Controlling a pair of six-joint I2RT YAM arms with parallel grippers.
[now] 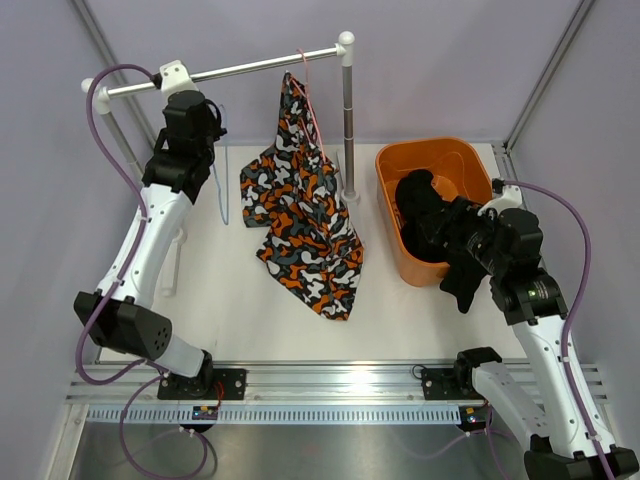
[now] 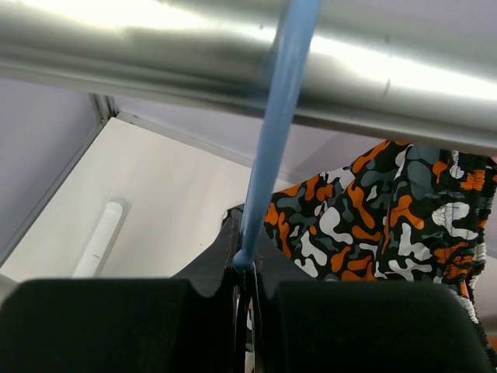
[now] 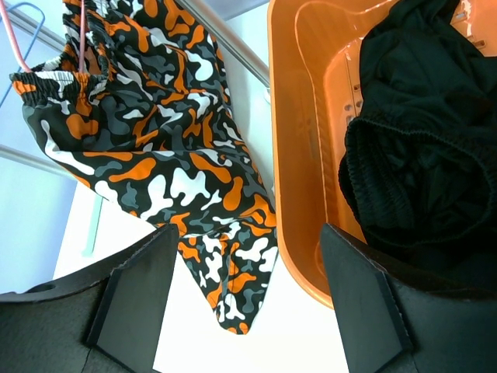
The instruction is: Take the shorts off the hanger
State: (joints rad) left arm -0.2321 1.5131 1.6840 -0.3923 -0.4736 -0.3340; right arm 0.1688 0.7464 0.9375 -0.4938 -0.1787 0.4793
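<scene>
Spanning the whole scene, item one: white table, bearing everything below.

Item two: metal rail, running along the far side on upright posts.

Item three: camouflage shorts. They hang by the waistband from the rail, and their lower half spreads over the table just left of the bin. Not yet removed.

Item four: orange bin, at the right of the table beside the rail's right post.

Item five: black shorts, heaped inside the bin. One dark fold appears to trail over the near rim, under the right arm.

Item six: right gripper, poised over the black shorts in the bin with its fingers spread wide and nothing between them.

Item seven: left gripper, raised to the rail at its left end and clenched on the blue hanger.

Item eight: blue hanger, a thin bare wire hooked over the rail.

Item nine: pink hanger, carrying the camouflage pair.

Hazards — a sideways tug on the camouflage pair could slide the pink hanger along the rail or unhook it, bringing hanger and cloth down together. The elastic waistband may also snag on the wire. The trailing black fold could catch on the right arm and be dragged out of the bin.
</scene>
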